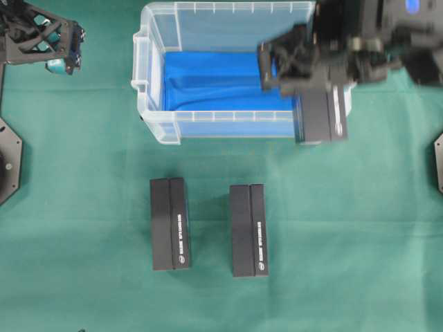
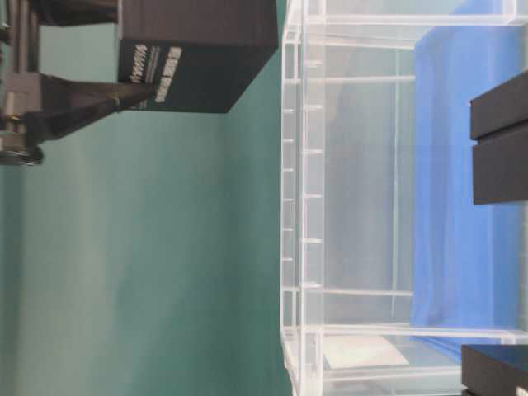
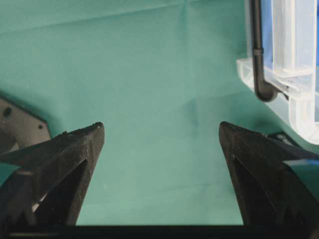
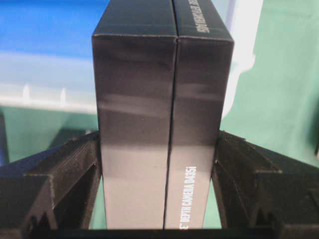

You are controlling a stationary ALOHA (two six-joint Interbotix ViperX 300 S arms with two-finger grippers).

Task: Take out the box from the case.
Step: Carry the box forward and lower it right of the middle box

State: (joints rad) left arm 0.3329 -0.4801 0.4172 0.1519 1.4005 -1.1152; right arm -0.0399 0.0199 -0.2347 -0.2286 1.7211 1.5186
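Work surface: table covered edge to edge in a green cloth, matte, faintly creased, with soft folds showing in the left wrist view. Lighting: even, diffuse, from above; short soft shadows. Walls, floor, windows: not visible.

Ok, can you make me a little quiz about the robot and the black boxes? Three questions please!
1. True or false: the right gripper is squeezing a black box.
2. How many black boxes lie on the green cloth in front of the case? A) one B) two C) four
3. Fill in: the left gripper has its jaws wide ____ with nothing between them.

Key: 1 true. 2 B: a left box and a right box. 3 open.
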